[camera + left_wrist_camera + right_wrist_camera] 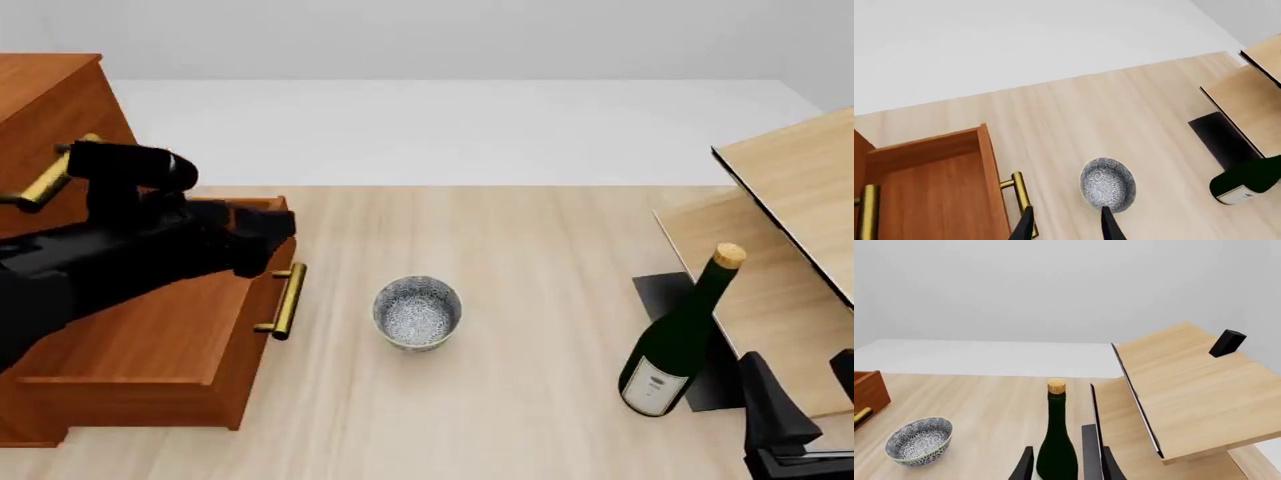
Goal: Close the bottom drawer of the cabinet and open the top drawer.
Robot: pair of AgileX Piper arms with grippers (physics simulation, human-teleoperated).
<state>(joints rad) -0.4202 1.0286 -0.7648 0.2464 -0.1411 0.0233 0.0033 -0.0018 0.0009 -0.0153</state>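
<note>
The reddish-brown cabinet (54, 75) stands at the table's left. Its bottom drawer (147, 340) is pulled out, with its brass bar handle (282, 300) facing the bowl. Higher on the cabinet face a second brass handle (47, 180) shows; I cannot tell whether it belongs to the top drawer. My left gripper (1067, 227) hovers open above the open drawer's front edge, its fingers just beside the handle (1019, 192) and touching nothing. Near the front right corner my right gripper (1067, 467) is open, with the bottle standing ahead of it.
A patterned bowl (416, 312) sits on the table just right of the drawer handle. A green wine bottle (674, 345) with a cork stands upright at the right, beside a pale wooden shelf unit (787, 190). A small black block (1227, 342) rests on the shelf.
</note>
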